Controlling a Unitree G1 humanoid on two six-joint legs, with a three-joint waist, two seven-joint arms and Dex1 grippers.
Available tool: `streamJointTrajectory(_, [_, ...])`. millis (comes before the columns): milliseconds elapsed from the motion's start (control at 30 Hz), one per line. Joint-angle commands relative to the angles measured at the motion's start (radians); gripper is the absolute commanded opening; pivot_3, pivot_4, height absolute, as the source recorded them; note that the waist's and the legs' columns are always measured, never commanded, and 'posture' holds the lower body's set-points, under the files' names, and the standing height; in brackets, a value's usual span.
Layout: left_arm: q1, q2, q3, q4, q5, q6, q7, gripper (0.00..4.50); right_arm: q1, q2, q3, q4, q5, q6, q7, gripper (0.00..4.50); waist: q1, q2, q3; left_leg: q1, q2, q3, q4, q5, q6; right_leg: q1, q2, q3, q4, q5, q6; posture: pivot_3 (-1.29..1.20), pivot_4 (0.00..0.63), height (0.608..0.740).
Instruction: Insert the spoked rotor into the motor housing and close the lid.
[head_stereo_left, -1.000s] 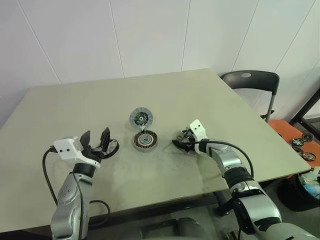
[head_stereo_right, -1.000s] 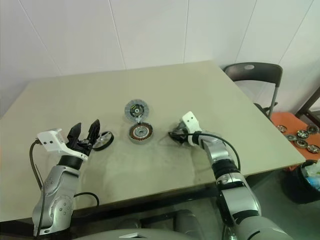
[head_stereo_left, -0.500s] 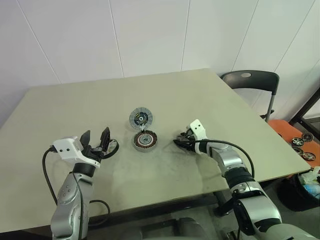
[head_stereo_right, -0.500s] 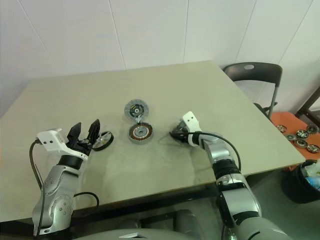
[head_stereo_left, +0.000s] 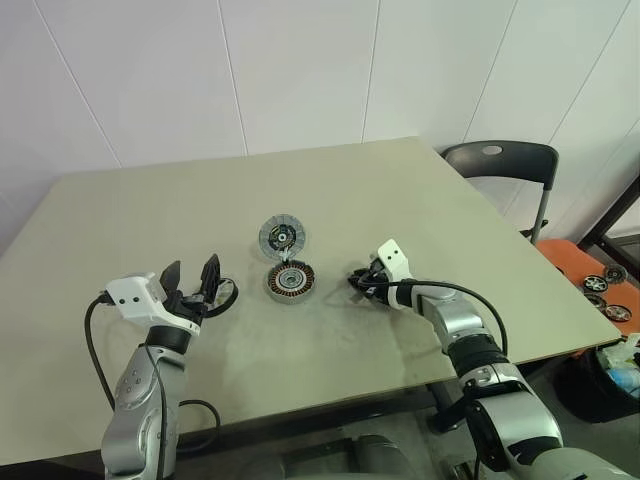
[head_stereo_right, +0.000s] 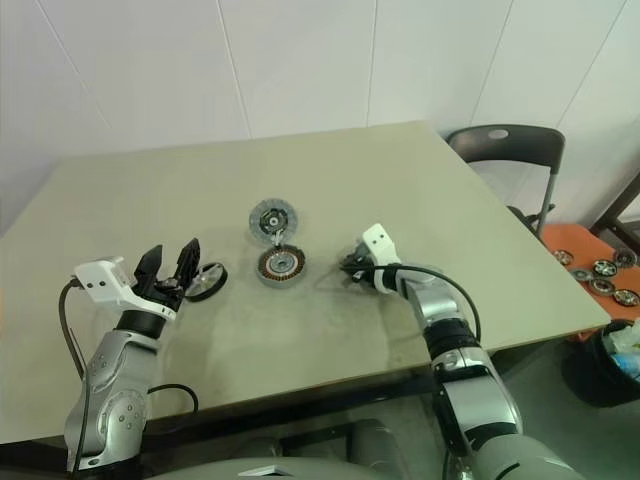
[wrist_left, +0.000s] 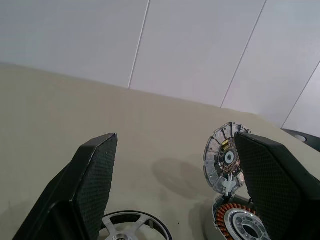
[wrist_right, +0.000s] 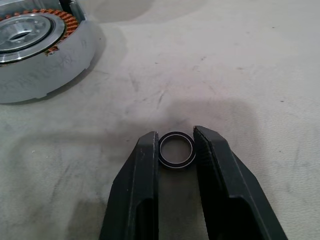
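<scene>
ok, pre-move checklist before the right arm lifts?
1. Right pincer around the small black ring: ok, fingers flank it on both sides.
2. Ring off the table: not ok, it lies flat.
3. Motor housing open, windings showing: ok.
4. Lid off the housing: ok, propped tilted behind it.
5. Spoked rotor within reach of the left pincer: ok, lying on the table just past the open fingers.

Beige table (head_stereo_left: 150, 215) with motor housing (head_stereo_left: 290, 281), lid (head_stereo_left: 281, 236), spoked rotor (head_stereo_right: 206, 281), small ring (wrist_right: 176, 150).
</scene>
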Motion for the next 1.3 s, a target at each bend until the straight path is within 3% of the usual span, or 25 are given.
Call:
streamJointTrajectory(33, [-0.017,0.004,0.0,-0.034,-0.01,-0.007,0.0,3.99,-0.009,-0.001,0.014,-0.034,0.005,0.005,0.018,0.68,0.0,0.0,0.0,0.0,0.0,0.0,0.0,0.0,0.0,0.0,0.0,0.0,0.0,0.0,0.0,0.0,0.0,0.74])
streamJointTrajectory(500, [-0.063,0.081,0.004,-0.004,-0.058,0.04,-0.075,3.99,-0.151,0.037,0.045,-0.07,0.048,-0.051,0.192,0.68,0.0,0.001,0.003,0.0,0.0,0.0,0.0,0.0,0.0,-0.001,0.0,0.0,0.0,0.0,0.0,0.0,0.0,0.74])
streamJointTrajectory(800, [-0.084,0.075,-0.008,0.001,-0.058,0.049,-0.08,3.99,-0.279,0.138,0.1,0.083,0.025,-0.152,0.257,0.68,0.0,0.001,0.003,0.0,0.0,0.0,0.0,0.0,0.0,-0.005,0.0,0.0,0.001,0.002,0.001,0.0,0.0,0.74])
streamJointTrajectory(1067, [-0.07,0.067,-0.013,-0.03,-0.056,0.05,-0.063,3.99,-0.365,0.21,0.095,0.317,-0.018,-0.251,0.184,0.68,0.001,0.001,0.003,0.0,0.0,-0.001,0.0,0.0,0.0,-0.006,-0.001,0.0,0.001,0.003,-0.002,0.0,0.0,0.74])
streamJointTrajectory(1300, [-0.056,0.065,-0.006,-0.061,-0.065,0.05,-0.057,3.99,-0.384,0.206,0.082,0.476,-0.065,-0.319,0.085,0.68,0.0,0.001,0.003,0.0,-0.001,-0.001,0.0,0.0,0.0,-0.006,-0.001,0.0,0.001,0.003,-0.003,0.0,0.0,0.74])
